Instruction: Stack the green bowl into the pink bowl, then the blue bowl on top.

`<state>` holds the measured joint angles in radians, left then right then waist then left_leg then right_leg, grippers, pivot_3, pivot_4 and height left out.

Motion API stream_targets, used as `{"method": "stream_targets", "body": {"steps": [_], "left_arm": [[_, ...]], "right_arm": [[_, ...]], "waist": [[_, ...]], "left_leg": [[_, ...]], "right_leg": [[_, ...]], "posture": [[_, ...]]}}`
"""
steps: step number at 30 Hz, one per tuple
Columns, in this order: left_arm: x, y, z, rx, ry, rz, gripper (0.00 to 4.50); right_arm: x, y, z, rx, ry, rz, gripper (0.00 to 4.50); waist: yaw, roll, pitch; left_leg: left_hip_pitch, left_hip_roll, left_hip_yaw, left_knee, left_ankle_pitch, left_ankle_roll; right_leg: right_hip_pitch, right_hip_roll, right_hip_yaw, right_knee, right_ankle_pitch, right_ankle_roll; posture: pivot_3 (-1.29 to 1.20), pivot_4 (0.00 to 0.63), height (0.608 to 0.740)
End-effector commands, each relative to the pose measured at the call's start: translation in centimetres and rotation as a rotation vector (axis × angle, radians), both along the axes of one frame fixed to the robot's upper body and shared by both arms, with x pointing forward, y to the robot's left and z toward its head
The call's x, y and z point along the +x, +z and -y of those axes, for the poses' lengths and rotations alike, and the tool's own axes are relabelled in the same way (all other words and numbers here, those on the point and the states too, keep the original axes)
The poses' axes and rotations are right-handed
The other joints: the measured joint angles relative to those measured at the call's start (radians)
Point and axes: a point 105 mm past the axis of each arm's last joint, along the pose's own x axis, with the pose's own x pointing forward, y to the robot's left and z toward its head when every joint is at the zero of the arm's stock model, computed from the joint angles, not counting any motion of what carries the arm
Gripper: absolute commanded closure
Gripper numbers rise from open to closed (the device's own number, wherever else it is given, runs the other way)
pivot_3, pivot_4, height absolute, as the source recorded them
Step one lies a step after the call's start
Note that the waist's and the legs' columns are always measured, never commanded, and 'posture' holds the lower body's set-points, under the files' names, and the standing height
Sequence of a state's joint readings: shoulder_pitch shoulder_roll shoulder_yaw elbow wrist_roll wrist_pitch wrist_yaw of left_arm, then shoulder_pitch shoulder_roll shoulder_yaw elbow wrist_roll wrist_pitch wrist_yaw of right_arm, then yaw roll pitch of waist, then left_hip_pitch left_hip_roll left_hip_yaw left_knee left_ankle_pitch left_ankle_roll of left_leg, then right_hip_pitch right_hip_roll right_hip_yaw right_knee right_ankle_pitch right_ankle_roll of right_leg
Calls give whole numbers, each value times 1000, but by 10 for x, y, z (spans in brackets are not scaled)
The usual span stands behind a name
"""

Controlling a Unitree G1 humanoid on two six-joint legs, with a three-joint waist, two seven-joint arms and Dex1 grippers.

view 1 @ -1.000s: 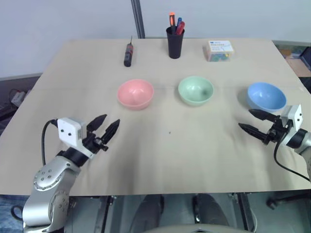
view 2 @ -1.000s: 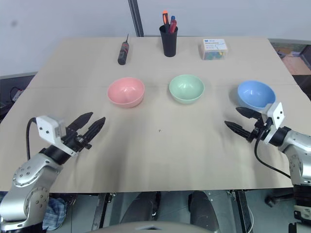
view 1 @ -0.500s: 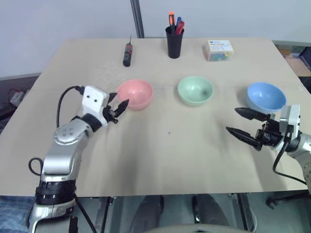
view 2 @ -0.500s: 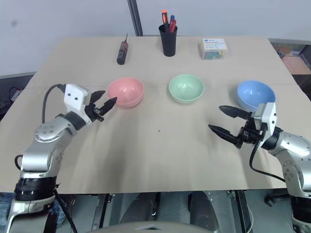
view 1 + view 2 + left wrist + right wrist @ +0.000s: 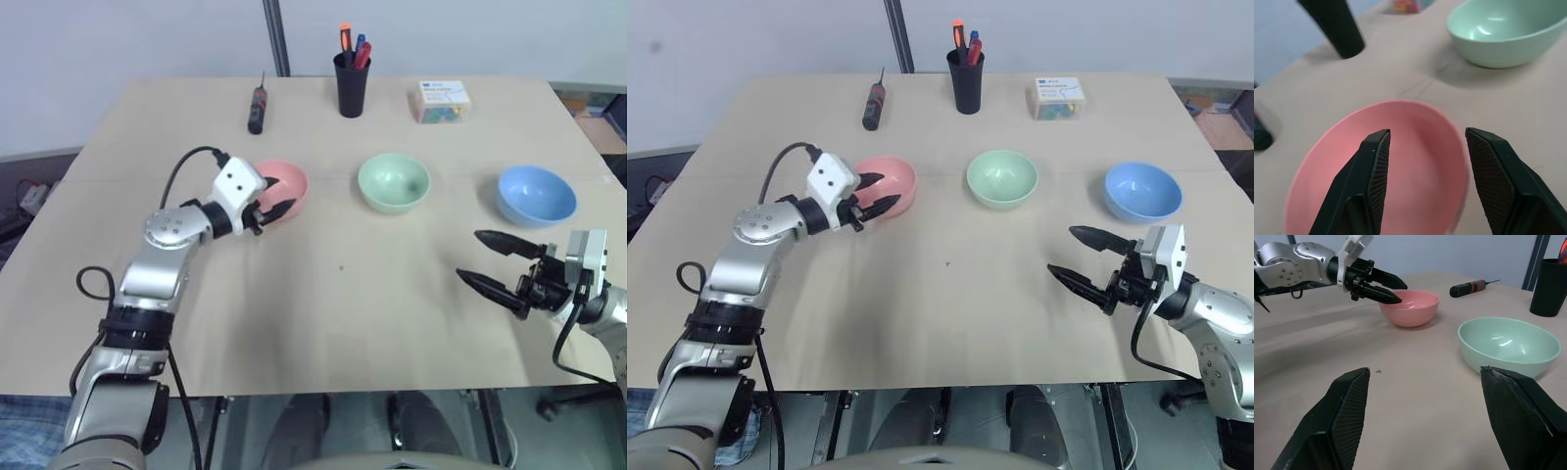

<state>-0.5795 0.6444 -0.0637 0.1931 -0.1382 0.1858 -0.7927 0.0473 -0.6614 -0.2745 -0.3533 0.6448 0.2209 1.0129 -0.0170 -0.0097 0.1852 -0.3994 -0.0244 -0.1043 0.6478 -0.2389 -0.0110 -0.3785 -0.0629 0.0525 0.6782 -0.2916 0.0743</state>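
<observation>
Right tool point(image 5: 1089, 262) nearest the bench's point(image 5: 323, 323) front edge on the right side, fingers spread wide, nothing between them, hovering over bare bench short of the blue bowl point(image 5: 536, 195). It points toward the middle of the bench; its wrist view looks at the green bowl point(image 5: 1509, 345) and the pink bowl point(image 5: 1409, 307).

Left tool point(image 5: 270, 204) further in on the left, fingers partly apart, empty, tips at the near-left rim of the pink bowl point(image 5: 279, 186). In the left wrist view the left finger sits over the bowl's opening, the right one just outside its right rim; contact with the rim cannot be told.

All three bowls stand upright in one row across the mid bench, well apart: pink left, green bowl point(image 5: 394, 182) centre, blue right. None stacked.

Far edge of bench: a black-and-red screwdriver point(image 5: 258, 106) behind the pink bowl, a black pen cup point(image 5: 353, 82) with markers behind the green, a small clear box point(image 5: 441, 101) of coloured bits to its right.
</observation>
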Motion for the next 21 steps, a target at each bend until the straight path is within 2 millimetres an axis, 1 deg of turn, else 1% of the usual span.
{"method": "stream_targets", "body": {"steps": [1,5,11,12,13,14,15,16,17,18,21], "left_arm": [[4,6,8,59,-44,27,1910],[9,1,11,112,-58,-1,1910],[14,-5,12,145,-83,-43,1910],[14,-7,11,148,-82,-50,2420],[15,-8,10,152,-82,-55,2700],[15,-9,9,157,-82,-57,3134],[16,-9,9,157,-82,-58,3422],[16,-9,8,159,-82,-58,3932],[17,-10,8,163,-83,-58,4336],[17,-11,7,172,-84,-59,4446],[17,-11,9,185,-97,-55,4446]], "right_arm": [[-2,10,2,-16,-13,67,725],[-1,9,3,-17,-19,72,725],[0,8,5,-23,-26,78,725],[0,7,5,-24,-26,78,725],[0,7,6,-24,-27,78,725],[0,7,6,-25,-28,78,725],[0,6,7,-26,-30,77,725],[0,6,8,-27,-31,76,725],[-1,6,8,-29,-33,76,725],[-1,5,9,-30,-34,75,725],[-1,5,10,-32,-36,73,725]], "waist": [[0,0,0],[0,0,0],[0,0,0],[0,0,0],[-1,0,0],[-1,0,0],[-1,0,0],[0,0,0],[0,0,0],[0,0,0],[0,0,0]], "left_leg": [[0,0,0,0,0,0],[0,0,0,0,0,0],[0,0,0,0,0,0],[0,0,0,1,0,0],[0,0,0,1,0,0],[0,0,0,1,0,0],[0,0,0,1,0,0],[0,0,0,1,0,0],[0,0,-1,1,0,0],[0,0,-1,1,0,0],[0,0,0,1,0,0]], "right_leg": [[0,0,0,0,0,0],[0,0,0,0,0,0],[0,0,0,0,0,0],[0,0,0,0,0,0],[0,0,0,0,0,0],[0,0,0,0,0,0],[0,0,0,1,0,0],[0,0,0,1,0,0],[0,0,0,1,0,0],[0,0,0,1,0,0],[0,0,0,1,0,0]], "posture": [[0,150,740],[0,150,740],[0,150,740],[0,150,740],[0,150,740],[0,150,740],[0,150,740],[0,150,740],[0,150,740],[0,150,740],[0,150,740]]}}
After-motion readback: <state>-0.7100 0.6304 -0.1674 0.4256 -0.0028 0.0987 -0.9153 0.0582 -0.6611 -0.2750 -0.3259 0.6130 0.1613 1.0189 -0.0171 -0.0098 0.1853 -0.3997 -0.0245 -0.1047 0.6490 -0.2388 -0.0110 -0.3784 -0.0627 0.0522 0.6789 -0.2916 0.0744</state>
